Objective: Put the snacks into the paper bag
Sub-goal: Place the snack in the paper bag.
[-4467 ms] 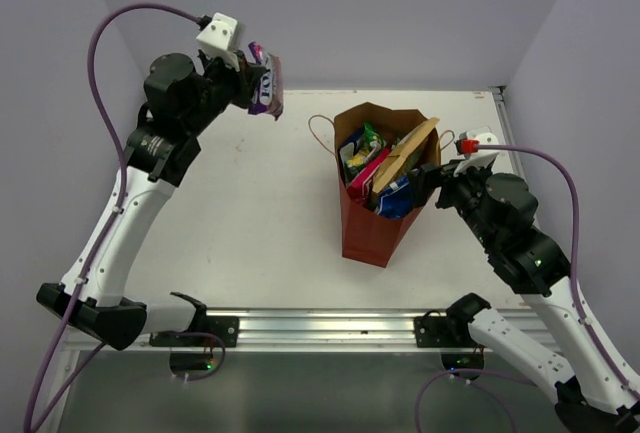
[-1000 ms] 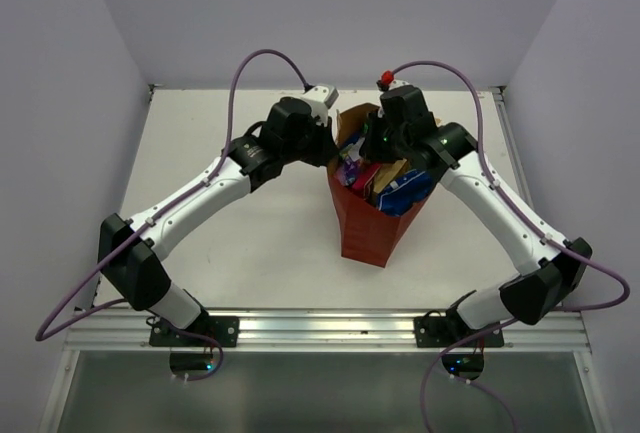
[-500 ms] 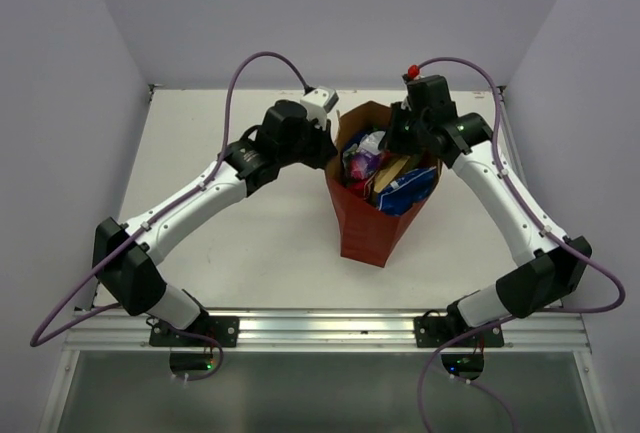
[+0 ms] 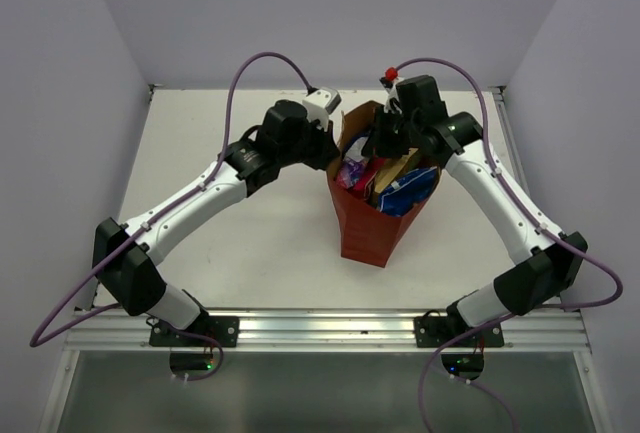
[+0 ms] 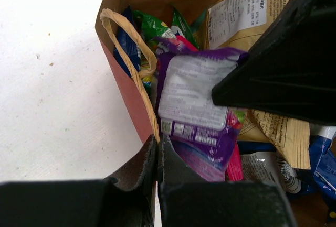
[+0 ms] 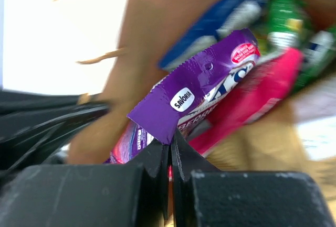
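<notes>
Left gripper (image 5: 157, 151): I have it closed, with the fingertips pinched on the left rim of the red-brown paper carrier bag (image 4: 372, 231). The grip is just beside the spot where the thin tan twine handle (image 5: 126, 30) meets the paper.
Right gripper (image 6: 169, 146): I have it closed on one corner of the small purple candy packet (image 6: 181, 104), and it hangs over the bag's open mouth.
Purple packet: it sits tilted at the bag's mouth, toward the left wall and on top of the other snacks. Its pale printed panel faces my left wrist camera.
Paper bag: it stands upright on the white table (image 4: 250, 243), right of the surface's middle and nearer the right edge than the left. The mouth is open and the brown inside shows.
Large pink packet (image 6: 260, 93): it is inside the bag, directly under the purple one and touching it.
Small green packets (image 5: 155, 25): they are deeper in the bag, against its brown inner wall.
Blue-and-white packet (image 4: 410, 190): it is at the right side of the mouth, poking above the rim.
Tan-brown packet (image 5: 247, 25): it leans inside the bag just beside the purple one, with its printed label showing.
My arms: both reach in from opposite sides and meet at the bag, the left at the rim and the right above the mouth.
</notes>
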Tool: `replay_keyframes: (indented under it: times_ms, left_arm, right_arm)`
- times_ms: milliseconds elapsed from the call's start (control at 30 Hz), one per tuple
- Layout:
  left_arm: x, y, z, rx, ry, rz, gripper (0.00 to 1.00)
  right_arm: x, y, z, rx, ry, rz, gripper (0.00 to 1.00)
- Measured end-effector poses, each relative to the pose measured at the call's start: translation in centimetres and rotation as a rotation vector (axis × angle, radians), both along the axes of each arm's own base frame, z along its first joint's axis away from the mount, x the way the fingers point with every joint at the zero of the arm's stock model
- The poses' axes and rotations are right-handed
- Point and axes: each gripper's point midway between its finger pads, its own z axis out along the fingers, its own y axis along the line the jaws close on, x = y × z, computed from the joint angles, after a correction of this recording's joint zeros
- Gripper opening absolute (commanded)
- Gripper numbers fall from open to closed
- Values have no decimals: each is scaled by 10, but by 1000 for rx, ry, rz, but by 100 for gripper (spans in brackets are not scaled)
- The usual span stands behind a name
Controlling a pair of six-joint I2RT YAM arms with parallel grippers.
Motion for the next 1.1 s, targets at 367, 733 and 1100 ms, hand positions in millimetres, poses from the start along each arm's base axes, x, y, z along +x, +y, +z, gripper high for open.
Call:
replay_keyframes:
  times_ms: [367, 733, 1100]
  left_arm:
    - [-1, 0, 3, 7, -22, -21, 0]
    - [0, 2, 4, 10, -28, -10, 0]
    - [-1, 1, 7, 1, -29, -15, 0]
  right_arm:
    - [-8, 24, 5, 40, 4, 162, 0]
    - [15, -2, -36, -62, 66, 51, 3]
    - [19, -21, -33, -131, 38, -42, 35]
